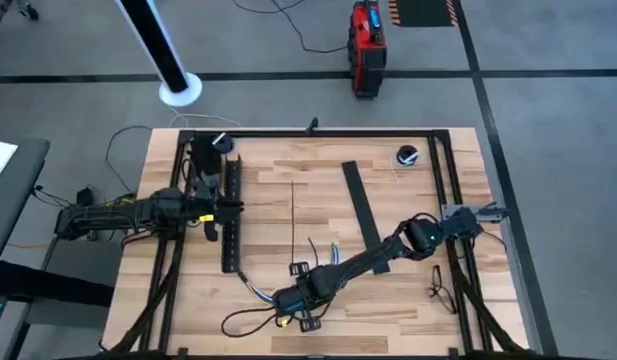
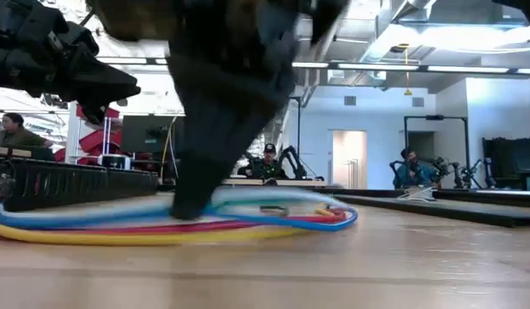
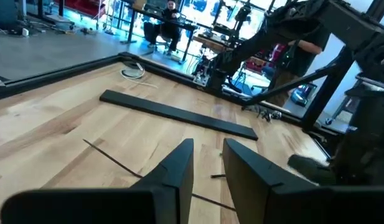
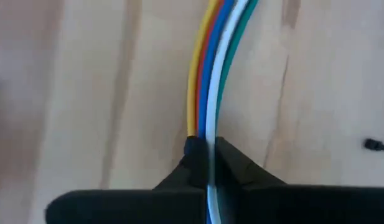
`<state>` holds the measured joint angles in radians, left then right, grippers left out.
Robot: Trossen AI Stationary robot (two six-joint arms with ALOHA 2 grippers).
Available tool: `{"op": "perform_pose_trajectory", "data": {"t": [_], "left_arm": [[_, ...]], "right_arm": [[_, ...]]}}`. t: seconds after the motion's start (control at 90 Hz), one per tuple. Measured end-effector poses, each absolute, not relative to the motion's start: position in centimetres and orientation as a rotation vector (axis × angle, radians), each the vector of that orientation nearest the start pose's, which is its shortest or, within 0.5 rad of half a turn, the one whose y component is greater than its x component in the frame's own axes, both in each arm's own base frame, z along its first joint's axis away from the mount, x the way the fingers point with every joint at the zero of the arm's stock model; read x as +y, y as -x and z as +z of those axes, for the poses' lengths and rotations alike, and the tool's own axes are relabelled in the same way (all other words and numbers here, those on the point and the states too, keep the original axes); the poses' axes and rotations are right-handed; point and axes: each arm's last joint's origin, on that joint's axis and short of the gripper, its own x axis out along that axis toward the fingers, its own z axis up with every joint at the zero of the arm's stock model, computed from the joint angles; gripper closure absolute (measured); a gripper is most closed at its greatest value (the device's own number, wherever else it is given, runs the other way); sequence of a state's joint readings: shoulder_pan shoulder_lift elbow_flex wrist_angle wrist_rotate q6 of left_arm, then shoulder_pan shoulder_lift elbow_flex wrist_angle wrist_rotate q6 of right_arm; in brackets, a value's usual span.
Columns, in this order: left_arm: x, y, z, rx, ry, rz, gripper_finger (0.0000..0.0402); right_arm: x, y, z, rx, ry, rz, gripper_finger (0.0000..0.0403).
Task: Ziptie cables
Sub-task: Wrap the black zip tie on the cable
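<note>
My right gripper (image 4: 209, 163) is down on the wooden table (image 1: 408, 310), near its front edge, and its jaws are closed on the cables (image 4: 213, 68). In my right wrist view the wires run side by side between my two fingers: yellow, red, blue, white and green. The white one passes exactly through the narrow gap of the jaws. In the low view the same bundle lies flat on the wood in a long loop, with the yellow wire lowest and the white and green ones on top.

From above, the cables lie at the front middle of the table, just beside the lower end of the long black slotted channel (image 1: 229, 215).

My left gripper (image 3: 207, 165) hovers over the table's left side, close to this channel. Its jaws are open with a small gap and hold nothing. Ahead of it a flat black strip (image 3: 179, 113) lies on the wood, and a thin dark ziptie (image 3: 111, 160) lies nearer to me.

Behind the table a red case (image 1: 365, 45) stands on the floor. I cannot read any writing or label on it.
</note>
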<state>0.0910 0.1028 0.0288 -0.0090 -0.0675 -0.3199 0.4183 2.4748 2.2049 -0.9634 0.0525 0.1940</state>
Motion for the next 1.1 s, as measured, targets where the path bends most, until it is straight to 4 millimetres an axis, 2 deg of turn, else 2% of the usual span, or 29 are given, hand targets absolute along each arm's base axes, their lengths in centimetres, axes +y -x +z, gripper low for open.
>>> {"op": "perform_pose_trajectory", "data": {"t": [0.222, 0.378, 0.467, 0.689, 0.867, 1.1], "left_arm": [[1.1, -10.2, 16.4, 0.057, 0.322, 0.170, 0.0320], [1.1, -10.2, 16.4, 0.057, 0.325, 0.170, 0.0320], [1.1, -10.2, 16.4, 0.057, 0.328, 0.170, 0.0320], [1.1, -10.2, 16.4, 0.055, 0.345, 0.170, 0.0320], [1.1, -10.2, 16.4, 0.050, 0.363, 0.170, 0.0320], [1.1, -10.2, 16.4, 0.049, 0.373, 0.170, 0.0320]], "right_arm": [[20.7, -46.2, 18.5, 1.276, 0.146, 0.201, 0.0403], [20.8, -46.2, 18.8, 1.270, 0.123, 0.201, 0.0394], [21.0, -46.5, 18.8, 1.252, 0.083, 0.227, 0.0363], [20.7, -47.4, 18.9, 1.196, -0.042, 0.179, 0.0256], [19.2, -49.6, 19.7, 1.037, -0.249, 0.075, 0.0207], [18.1, -51.6, 21.0, 0.775, -0.310, -0.077, 0.0214]]}}
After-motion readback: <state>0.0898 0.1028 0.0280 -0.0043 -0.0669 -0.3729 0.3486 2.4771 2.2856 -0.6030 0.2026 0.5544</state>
